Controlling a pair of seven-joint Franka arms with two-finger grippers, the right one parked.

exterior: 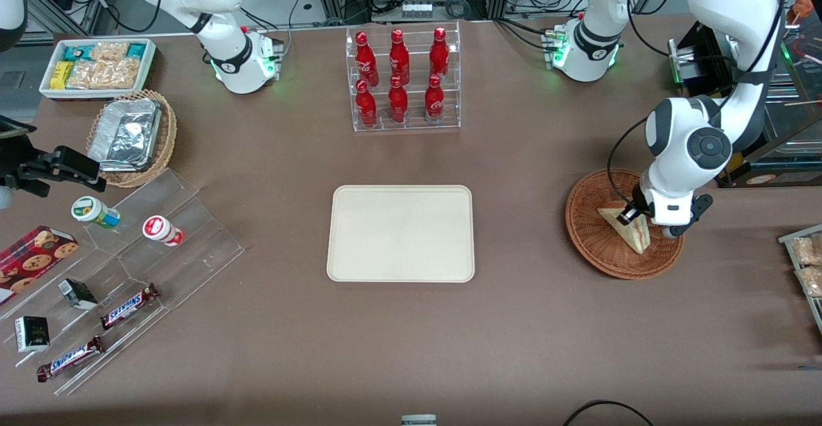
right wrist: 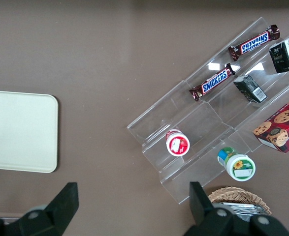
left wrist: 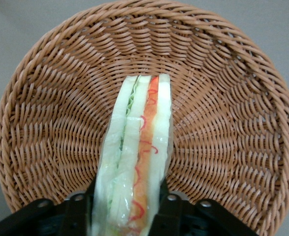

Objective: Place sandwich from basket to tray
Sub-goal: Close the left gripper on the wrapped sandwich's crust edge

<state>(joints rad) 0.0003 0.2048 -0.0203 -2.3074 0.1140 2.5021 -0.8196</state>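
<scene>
Your left gripper [left wrist: 127, 211] down in wicker basket [exterior: 594, 246], jaws clamped on sandwich wedge [left wrist: 137, 157]. Grasp looks made; lift and carry to bare beige tray [exterior: 401, 233] remain, toward parked arm's end.

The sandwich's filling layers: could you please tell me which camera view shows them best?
The left wrist view: the sandwich stands edge-on between the gripper fingers, red and green layers plain, over the basket. The front view shows only a small pale wedge partly hidden by the arm. The right wrist view misses it.
</scene>
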